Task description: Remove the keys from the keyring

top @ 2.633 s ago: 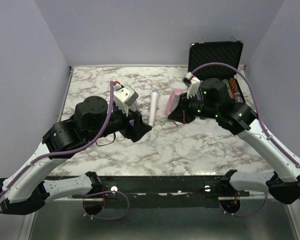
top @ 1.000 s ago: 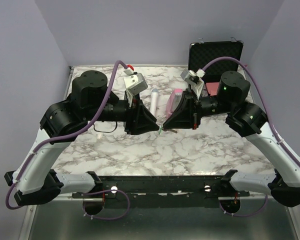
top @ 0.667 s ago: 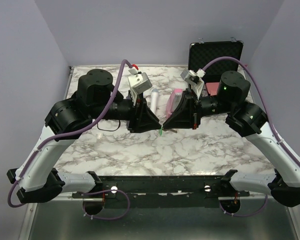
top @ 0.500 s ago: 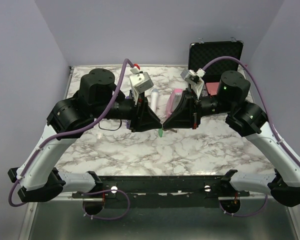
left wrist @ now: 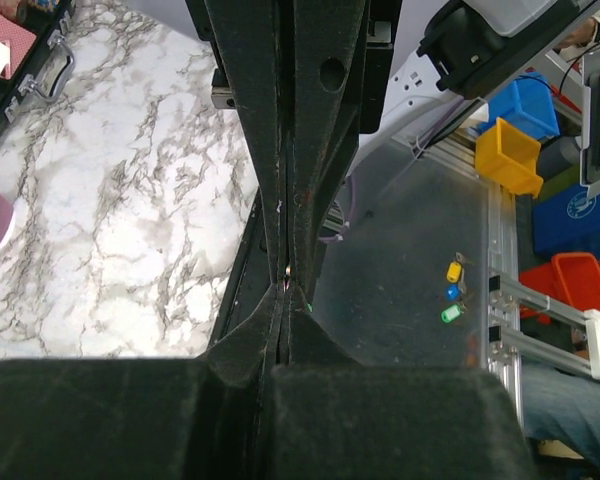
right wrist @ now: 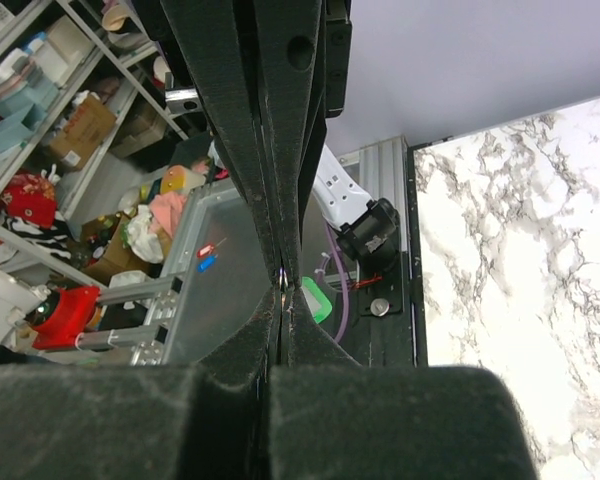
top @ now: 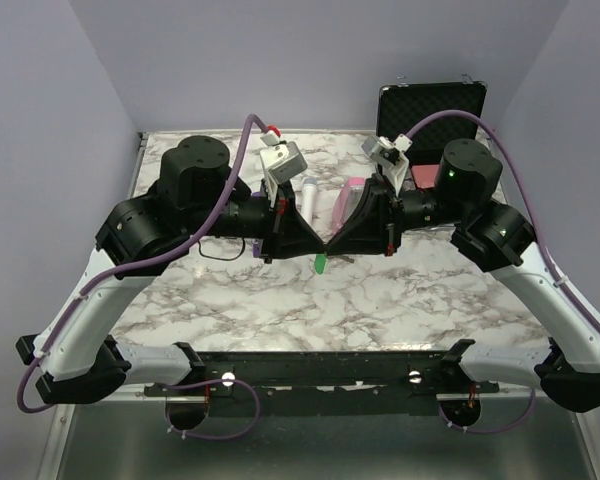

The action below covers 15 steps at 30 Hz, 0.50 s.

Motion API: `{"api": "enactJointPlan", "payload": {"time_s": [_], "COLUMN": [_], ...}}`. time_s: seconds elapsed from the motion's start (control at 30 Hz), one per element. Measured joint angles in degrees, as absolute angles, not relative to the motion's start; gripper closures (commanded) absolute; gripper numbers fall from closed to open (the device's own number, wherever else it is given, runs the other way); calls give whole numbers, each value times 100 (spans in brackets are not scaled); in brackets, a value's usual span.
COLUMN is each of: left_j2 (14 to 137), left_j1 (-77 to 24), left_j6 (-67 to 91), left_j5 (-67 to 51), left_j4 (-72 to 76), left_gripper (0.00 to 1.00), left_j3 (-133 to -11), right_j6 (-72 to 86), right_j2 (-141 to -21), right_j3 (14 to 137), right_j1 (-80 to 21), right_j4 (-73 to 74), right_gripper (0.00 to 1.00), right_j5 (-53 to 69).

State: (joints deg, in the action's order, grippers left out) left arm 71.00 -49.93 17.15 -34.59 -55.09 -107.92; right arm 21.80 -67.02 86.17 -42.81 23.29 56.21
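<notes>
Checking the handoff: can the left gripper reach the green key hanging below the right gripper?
Probably yes: the left gripper is tip to tip with the right gripper, the green key dangling free below.

Nothing can be read — the mark on the blue bin (left wrist: pixel 578 222) (left wrist view) is blurred.

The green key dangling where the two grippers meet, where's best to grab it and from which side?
Take the green key by its oblong head, coming from below. It hangs free under the tips of the left gripper and right gripper, both shut, which crowd its top end; the head is likely the only exposed part.
</notes>
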Motion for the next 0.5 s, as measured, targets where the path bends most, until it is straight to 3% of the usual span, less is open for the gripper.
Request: {"api": "enactJointPlan", "payload": {"time_s": [0.5], "left_j2": [6582], "left_j1": [-5137], "left_j6": [2718], "left_j5": [-2910], "left_j4": [-4292], "left_gripper": [100], "left_j3": [-10412], "right_j6": [3586], "right_j2": [-6499], "right_j3": [8053], "right_j1": [-4278], "right_j4": [-158], "right_gripper": [99], "right_j5": [5570]}}
